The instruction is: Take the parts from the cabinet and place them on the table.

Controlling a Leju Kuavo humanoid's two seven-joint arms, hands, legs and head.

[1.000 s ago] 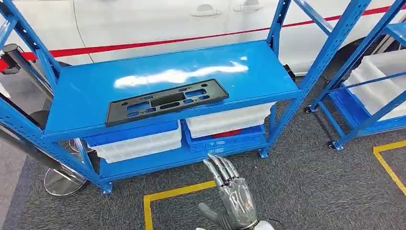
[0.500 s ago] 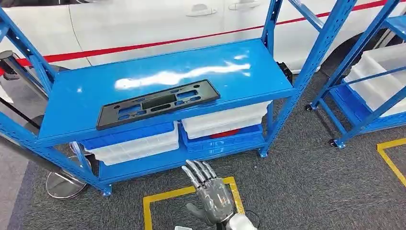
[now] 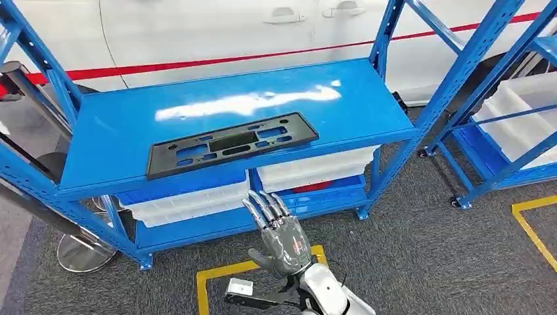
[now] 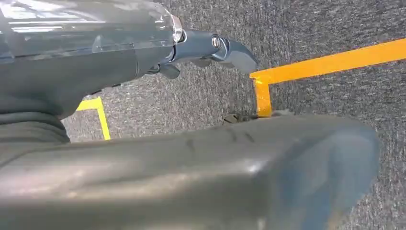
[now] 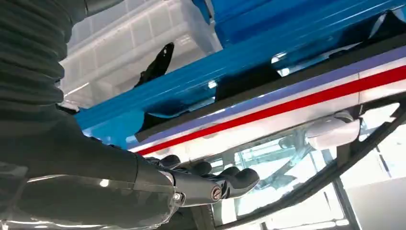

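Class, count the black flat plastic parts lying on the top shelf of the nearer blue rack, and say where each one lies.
1. The black part lies flat near the front edge of the blue rack's top shelf. More parts may be hidden in the bins below.

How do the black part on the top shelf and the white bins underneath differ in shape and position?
The black part is flat, thin and pierced with cut-outs, lying bare on the top shelf; the white bins are deep, solid-walled and tucked under that shelf. The part lies slightly askew; the bins sit square. Both are long and rectangular.
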